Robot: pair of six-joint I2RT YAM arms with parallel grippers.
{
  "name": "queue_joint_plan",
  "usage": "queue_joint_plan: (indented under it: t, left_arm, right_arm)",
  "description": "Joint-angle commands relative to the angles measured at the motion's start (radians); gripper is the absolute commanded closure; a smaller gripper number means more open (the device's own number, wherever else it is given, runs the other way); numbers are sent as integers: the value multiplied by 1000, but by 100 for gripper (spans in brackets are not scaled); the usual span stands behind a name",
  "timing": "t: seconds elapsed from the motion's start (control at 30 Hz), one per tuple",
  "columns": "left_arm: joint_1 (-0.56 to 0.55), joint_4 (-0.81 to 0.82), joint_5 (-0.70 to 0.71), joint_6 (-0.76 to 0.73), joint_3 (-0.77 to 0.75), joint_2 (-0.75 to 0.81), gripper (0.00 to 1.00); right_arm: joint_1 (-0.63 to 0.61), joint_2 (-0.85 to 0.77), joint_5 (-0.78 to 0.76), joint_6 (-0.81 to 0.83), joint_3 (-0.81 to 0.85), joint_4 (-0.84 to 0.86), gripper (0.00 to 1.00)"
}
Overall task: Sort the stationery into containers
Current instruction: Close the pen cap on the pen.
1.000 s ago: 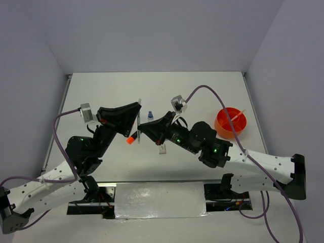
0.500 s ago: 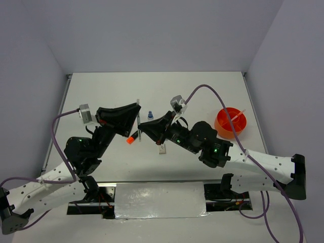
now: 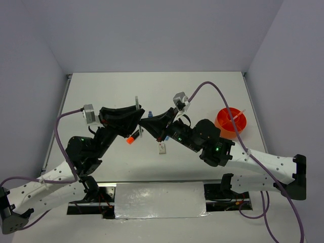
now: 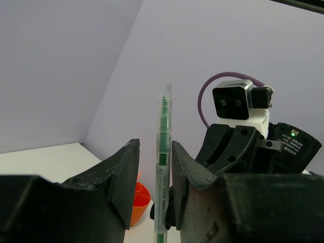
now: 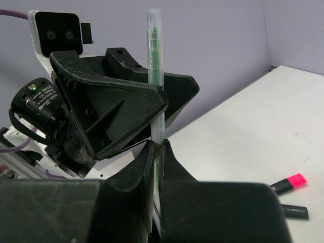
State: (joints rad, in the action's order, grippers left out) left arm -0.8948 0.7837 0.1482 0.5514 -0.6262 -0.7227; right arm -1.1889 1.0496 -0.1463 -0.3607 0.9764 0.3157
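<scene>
A thin clear pen with a green core [image 3: 136, 104] stands upright between my two grippers above the table's middle. My right gripper [image 5: 157, 144] is shut on the pen's lower part [image 5: 155, 55]. My left gripper [image 4: 154, 152] is open around the same pen [image 4: 163, 167], which lies against its right finger with a gap on the left. In the top view the left gripper [image 3: 135, 121] and right gripper [image 3: 144, 123] meet tip to tip. The orange bowl [image 3: 223, 126] stands at the right with a thin pen [image 3: 237, 115] in it.
On the table below the grippers lie an orange-capped highlighter [image 3: 130, 139], a blue-capped bottle [image 3: 150, 114] and a white block [image 3: 162, 148]. A pink-capped highlighter [image 5: 288, 183] and a black marker [image 5: 293, 211] show in the right wrist view. The bowl [image 4: 139, 200] also shows in the left wrist view.
The right gripper has moved up a little. It has also turned a little.
</scene>
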Motion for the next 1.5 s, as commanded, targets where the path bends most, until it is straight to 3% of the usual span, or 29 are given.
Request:
queue_joint_plan:
  t: [0.0,0.17,0.27,0.47,0.63,0.7,0.83,1.0,1.37,1.43,1.47]
  left_arm:
    - [-3,35,-44,-24,-3,11,56]
    - [-3,-1,-94,-59,-38,3,56]
    - [-4,-18,-114,-70,-50,0,68]
    - [-4,-43,-113,-80,-64,3,80]
    - [-4,-84,-114,-90,-98,-3,100]
    - [-4,-100,-131,-91,-113,-7,100]
    - [-4,-104,-156,-88,-124,-6,100]
    - [-4,-93,-177,-81,-133,-7,100]
    - [-4,-21,-210,-19,-115,-30,100]
    - [-4,-11,-217,-11,-115,-32,100]
    - [-4,-9,-222,-7,-115,-37,100]
  right_arm:
    - [-3,-17,-10,35,50,68,100]
    - [-3,-20,-15,54,45,62,100]
    - [-3,-22,-21,57,39,57,100]
    - [-3,-20,-9,57,28,46,100]
    - [-5,-23,23,68,15,43,100]
    - [-3,-28,57,88,5,51,100]
    - [-2,-37,91,103,14,8,69]
    - [-2,-43,85,112,10,-20,54]
    - [-2,-23,79,143,25,-15,54]
    - [-2,-11,77,155,38,-17,57]
    - [-2,-8,74,161,42,-12,64]
